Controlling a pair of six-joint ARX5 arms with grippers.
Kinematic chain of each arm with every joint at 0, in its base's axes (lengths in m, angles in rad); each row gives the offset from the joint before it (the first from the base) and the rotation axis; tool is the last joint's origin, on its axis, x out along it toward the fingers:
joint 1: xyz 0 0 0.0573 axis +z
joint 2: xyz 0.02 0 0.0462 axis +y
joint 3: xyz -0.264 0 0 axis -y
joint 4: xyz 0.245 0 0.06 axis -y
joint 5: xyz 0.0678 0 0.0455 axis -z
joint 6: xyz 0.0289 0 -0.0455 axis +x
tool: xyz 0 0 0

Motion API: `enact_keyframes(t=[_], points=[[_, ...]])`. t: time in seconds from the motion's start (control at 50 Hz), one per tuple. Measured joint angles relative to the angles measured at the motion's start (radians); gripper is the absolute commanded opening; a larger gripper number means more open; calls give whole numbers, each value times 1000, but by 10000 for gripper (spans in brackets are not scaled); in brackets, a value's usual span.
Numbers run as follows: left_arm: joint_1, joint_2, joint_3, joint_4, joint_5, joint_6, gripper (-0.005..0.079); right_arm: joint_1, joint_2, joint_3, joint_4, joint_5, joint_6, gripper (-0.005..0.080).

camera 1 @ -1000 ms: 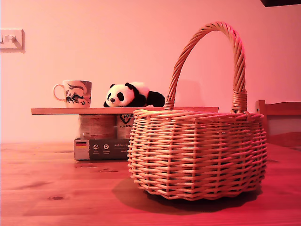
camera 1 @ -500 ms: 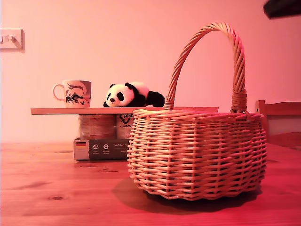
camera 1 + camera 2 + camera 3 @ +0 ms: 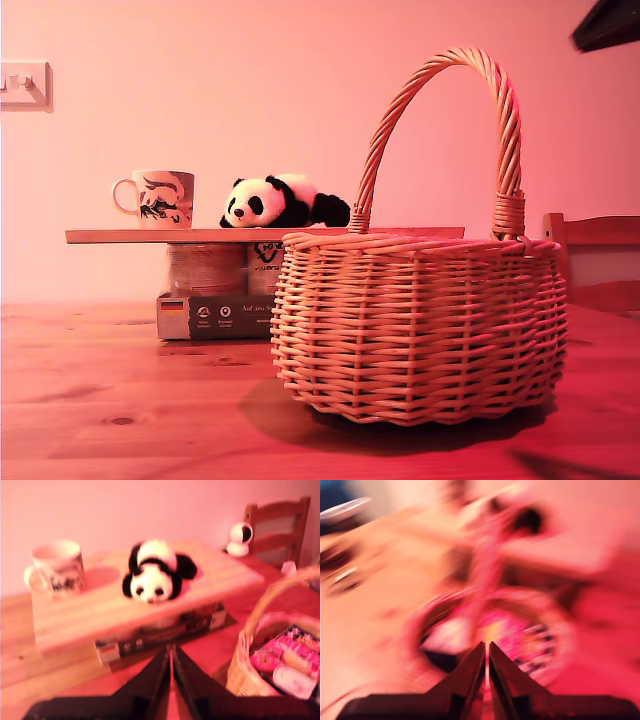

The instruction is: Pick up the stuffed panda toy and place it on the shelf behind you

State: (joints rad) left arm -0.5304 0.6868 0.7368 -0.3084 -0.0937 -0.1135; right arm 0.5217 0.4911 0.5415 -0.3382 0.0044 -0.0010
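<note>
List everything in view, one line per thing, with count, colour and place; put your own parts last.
stuffed panda toy: one, white and black, lying on the shelf beside the mug.
shelf: one, light wooden plank, resting on jars and a box.
mug: one, pale with dark pattern, on the shelf.
wicker basket: one, tan, on the table, packets inside.
box: one, dark, under the shelf.
table: one, wooden.
chair: one, wooden, at the exterior view's right.
small camera: one, white, beyond the shelf.
wall switch: one, pale.
my first gripper: shut, empty, facing the panda.
my second gripper: shut, above the basket.
</note>
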Motion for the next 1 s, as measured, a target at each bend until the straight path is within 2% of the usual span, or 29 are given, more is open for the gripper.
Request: enact_keyframes(t=[0.18,0.28,0.4,0.48,0.6,0.72,1.0], points=[[0,-34,-18,40,-2,5,-21,-73,0,-1,63,36,0,-13],[0,-37,-18,41,-2,12,-21,-151,0,-6,108,35,0,-13],[0,-39,-36,66,-2,26,-21,-238,0,-32,143,-22,0,-13],[0,-57,-93,117,-2,27,-21,-276,0,-47,152,-55,-5,-13],[0,-98,-218,179,-2,27,-21,-293,0,-53,158,-75,-17,-13],[0,-146,-310,183,-12,27,-21,-292,0,-53,158,-76,-19,-13],[0,-360,-410,192,-158,15,-21,-292,0,-54,158,-106,-24,-13]])
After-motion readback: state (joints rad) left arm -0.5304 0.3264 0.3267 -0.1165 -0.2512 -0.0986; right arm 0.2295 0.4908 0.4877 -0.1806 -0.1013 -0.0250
